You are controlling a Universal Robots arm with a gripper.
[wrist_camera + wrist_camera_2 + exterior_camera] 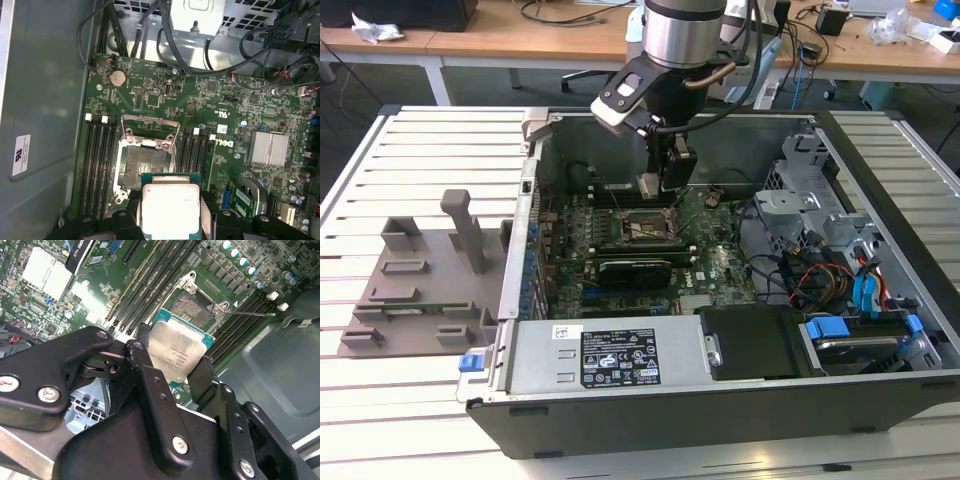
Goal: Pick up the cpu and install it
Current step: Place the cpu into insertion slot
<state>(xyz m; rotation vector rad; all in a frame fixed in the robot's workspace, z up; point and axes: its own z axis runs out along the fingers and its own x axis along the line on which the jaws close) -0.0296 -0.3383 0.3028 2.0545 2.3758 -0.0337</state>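
Note:
The cpu (176, 351) (169, 207) is a flat square chip with a silver metal top and a green rim. In both wrist views my gripper (170, 371) (169, 220) is shut on it, black fingers (144, 365) pressing its two opposite edges. It hangs above the open motherboard socket (146, 165) (192, 307), apart from it, with the socket's metal frame lifted. In the exterior view the gripper (660, 188) reaches down into the computer case (720, 130), just above the socket (642, 228).
Memory slots (97, 160) flank the socket on both sides. A silver heatsink (269, 148), cables (210, 55) and a metal drive cage (800, 190) crowd the case. A grey plastic holder tray (420, 285) lies on the slatted table to the exterior view's left of the case.

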